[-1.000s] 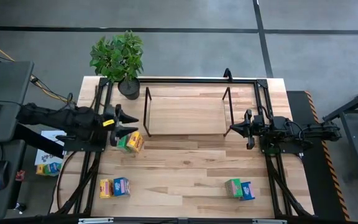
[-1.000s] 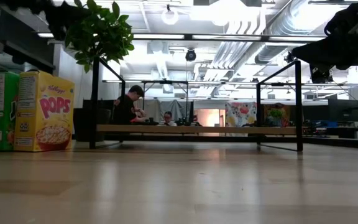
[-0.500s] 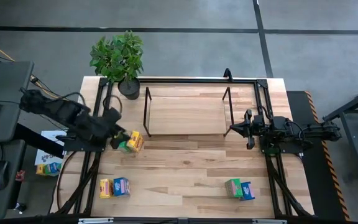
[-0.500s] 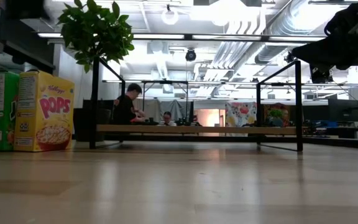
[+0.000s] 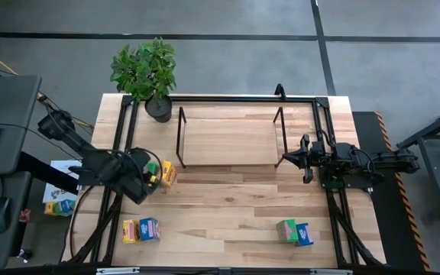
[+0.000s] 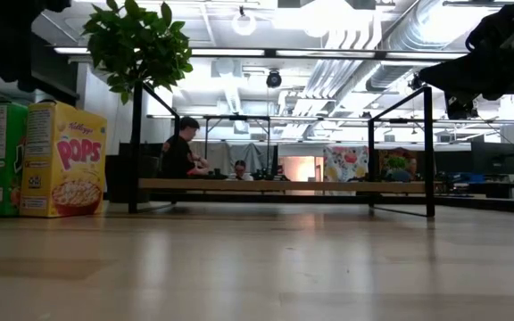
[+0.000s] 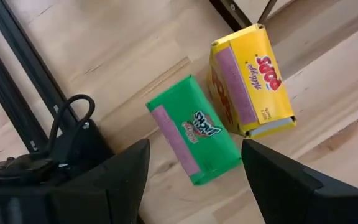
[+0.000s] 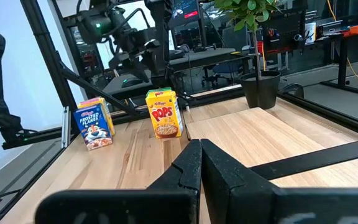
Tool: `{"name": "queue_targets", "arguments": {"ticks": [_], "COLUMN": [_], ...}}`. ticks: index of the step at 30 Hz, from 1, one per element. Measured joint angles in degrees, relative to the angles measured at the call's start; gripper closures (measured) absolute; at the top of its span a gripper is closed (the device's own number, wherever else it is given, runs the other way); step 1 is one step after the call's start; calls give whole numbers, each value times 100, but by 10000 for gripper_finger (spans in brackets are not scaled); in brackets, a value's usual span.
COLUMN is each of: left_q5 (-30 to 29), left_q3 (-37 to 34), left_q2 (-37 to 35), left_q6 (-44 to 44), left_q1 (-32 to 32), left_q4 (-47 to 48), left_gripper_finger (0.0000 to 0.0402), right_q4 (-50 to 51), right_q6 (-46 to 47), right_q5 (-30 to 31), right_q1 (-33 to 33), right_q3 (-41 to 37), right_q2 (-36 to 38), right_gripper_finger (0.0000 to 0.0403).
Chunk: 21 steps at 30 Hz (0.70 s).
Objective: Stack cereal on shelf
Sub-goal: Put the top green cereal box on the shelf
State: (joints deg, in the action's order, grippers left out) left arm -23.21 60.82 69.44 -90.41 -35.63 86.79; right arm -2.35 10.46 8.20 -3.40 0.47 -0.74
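Overhead, the shelf (image 5: 228,141) stands at the bench's (image 5: 228,206) far middle, its wooden floor bare. The left gripper (image 5: 145,177) hangs over a green cereal box (image 5: 152,177) and a yellow cereal box (image 5: 167,174) at the left; two more pairs lie near the front edge. The right gripper (image 5: 292,158) waits just right of the shelf, clenched. Level with the bench, both boxes stand upright at far left. From the left wrist, the fingers (image 7: 123,174) are spread, released, above the green box.
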Motion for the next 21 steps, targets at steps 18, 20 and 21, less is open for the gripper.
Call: {"name": "queue_targets", "arguments": {"ticks": [18,20,21], "left_q5": [308,264,242], "left_q3": [0,-1,0], "left_q2": [191,191,191], "left_q6": [251,306,364], "left_q1": [378,403,424], "left_q4": [-156,-156,-157], "left_gripper_finger": [157,157,157], "right_q4": [0,0,0], "right_q6": [-1,-1,0], "right_q5": [-1,-1,-2], "right_q1": [-1,-2,0], "right_q3": [0,0,0], "right_q2": [-1,-1,-1], "right_gripper_finger": [402,402,402]}}
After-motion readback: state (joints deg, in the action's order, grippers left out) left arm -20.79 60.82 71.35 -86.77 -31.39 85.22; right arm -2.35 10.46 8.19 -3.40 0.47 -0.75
